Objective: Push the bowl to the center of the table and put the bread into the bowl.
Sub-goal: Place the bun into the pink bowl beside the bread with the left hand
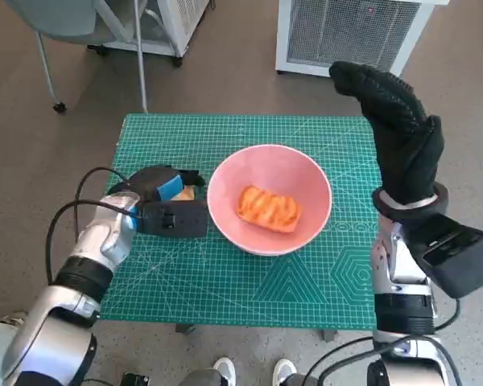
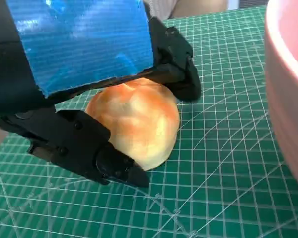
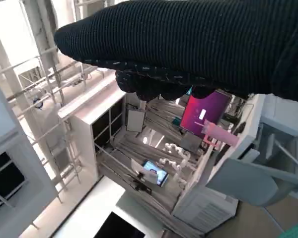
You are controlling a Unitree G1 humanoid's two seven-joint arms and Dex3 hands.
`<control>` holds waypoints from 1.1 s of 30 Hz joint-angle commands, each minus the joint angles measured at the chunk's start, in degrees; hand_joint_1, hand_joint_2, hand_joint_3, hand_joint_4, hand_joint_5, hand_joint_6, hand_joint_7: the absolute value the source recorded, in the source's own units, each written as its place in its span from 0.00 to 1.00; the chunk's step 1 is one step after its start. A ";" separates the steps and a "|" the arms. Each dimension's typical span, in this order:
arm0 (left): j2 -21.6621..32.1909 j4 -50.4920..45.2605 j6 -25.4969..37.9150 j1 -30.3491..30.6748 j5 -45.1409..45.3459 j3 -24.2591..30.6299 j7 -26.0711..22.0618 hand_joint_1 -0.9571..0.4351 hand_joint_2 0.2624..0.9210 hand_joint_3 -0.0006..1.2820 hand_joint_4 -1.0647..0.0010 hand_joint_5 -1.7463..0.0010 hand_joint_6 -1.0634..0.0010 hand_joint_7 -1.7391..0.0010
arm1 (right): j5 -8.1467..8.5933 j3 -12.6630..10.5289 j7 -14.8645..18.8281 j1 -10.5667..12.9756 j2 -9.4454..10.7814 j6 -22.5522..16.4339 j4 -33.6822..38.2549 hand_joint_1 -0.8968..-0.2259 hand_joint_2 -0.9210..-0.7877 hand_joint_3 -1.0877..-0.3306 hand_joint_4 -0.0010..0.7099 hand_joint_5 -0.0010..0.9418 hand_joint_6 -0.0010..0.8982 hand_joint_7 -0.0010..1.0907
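Left hand [image 2: 84, 99] gripping bread roll [image 2: 136, 121] beside pink bowl [image 1: 225, 211], right hand [image 1: 396, 133] raised, empty

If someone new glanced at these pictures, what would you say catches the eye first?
The pink bowl near the middle of the green mat, with a striped orange bread already inside. Beside it, the left hand closes around a second, round bun resting on the mat. The gloved right hand is raised, holding nothing.

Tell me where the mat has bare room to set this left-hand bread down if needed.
Bare mat runs along the near edge in front of the pink bowl, and along the far edge behind it. It is crowded where the left hand holds the round bread close beside the bowl.
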 commanded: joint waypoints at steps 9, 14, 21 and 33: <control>6.48 -36.20 3.89 8.69 -5.25 16.48 1.61 0.69 0.93 0.06 0.25 0.40 0.35 0.37 | 0.04 0.17 0.20 0.92 0.53 0.33 0.95 0.28 0.00 0.32 0.37 0.00 0.00 0.64; 5.79 -45.03 3.52 9.25 -5.49 21.11 3.69 0.69 0.93 0.06 0.23 0.44 0.37 0.33 | 0.09 0.20 0.21 0.70 0.64 0.41 1.23 0.27 0.00 0.32 0.37 0.00 0.00 0.63; 2.39 -52.20 3.15 7.65 -5.59 22.08 5.39 0.69 0.93 0.06 0.23 0.45 0.38 0.32 | 0.35 0.20 0.31 0.44 0.89 0.51 1.74 0.26 0.00 0.33 0.37 0.00 0.00 0.63; -3.91 -49.62 -0.64 2.64 -5.02 13.88 3.06 0.69 0.94 0.05 0.21 0.43 0.39 0.34 | 0.81 0.14 0.64 0.23 1.09 0.97 1.67 0.25 0.00 0.34 0.38 0.01 0.00 0.63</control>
